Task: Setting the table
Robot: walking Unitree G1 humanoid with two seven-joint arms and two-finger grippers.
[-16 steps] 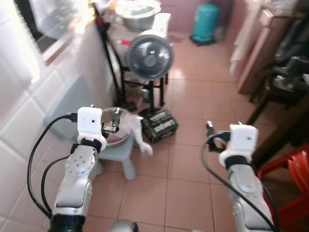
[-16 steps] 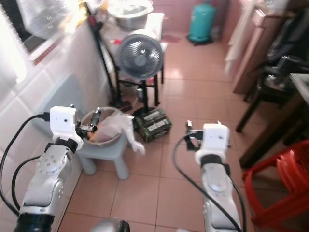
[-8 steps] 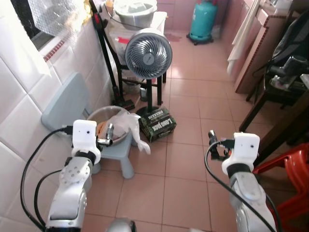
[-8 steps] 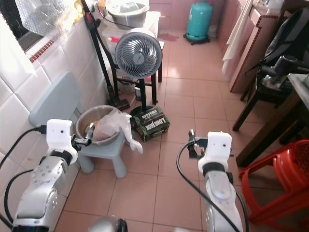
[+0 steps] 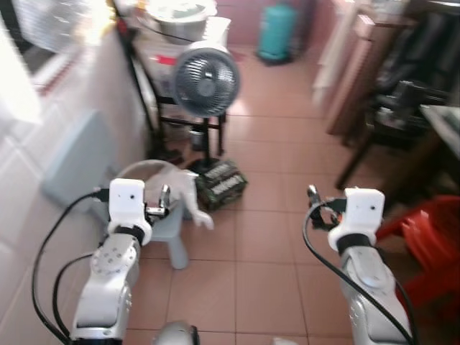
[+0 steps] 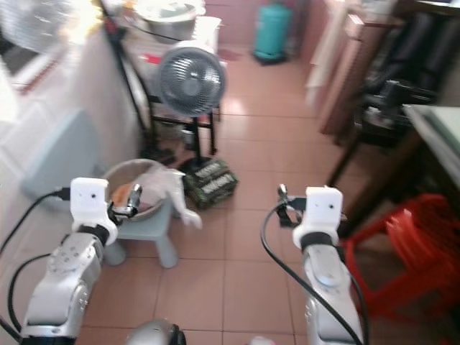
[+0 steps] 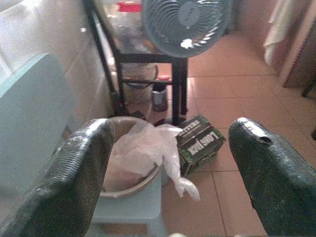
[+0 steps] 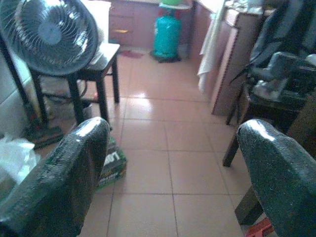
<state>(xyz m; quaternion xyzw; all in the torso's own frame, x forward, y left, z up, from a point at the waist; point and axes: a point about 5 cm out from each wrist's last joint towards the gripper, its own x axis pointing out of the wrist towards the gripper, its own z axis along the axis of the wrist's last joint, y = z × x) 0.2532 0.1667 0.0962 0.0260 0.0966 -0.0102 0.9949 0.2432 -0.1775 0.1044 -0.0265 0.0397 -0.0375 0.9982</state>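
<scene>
You are holding both arms raised over a tiled floor (image 5: 266,287); the left gripper (image 7: 168,163) and right gripper (image 8: 170,163) are gaping wide, empty, facing a fan (image 5: 206,77).

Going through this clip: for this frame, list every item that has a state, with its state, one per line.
Left tool: open, holding nothing.
Right tool: open, holding nothing.
Fan: upright on a stand; running or not, cannot tell.
Basin: on the small stool, a plastic bag spilling over its rim.
Box: lying on the floor.
Gas cylinder: upright.
</scene>
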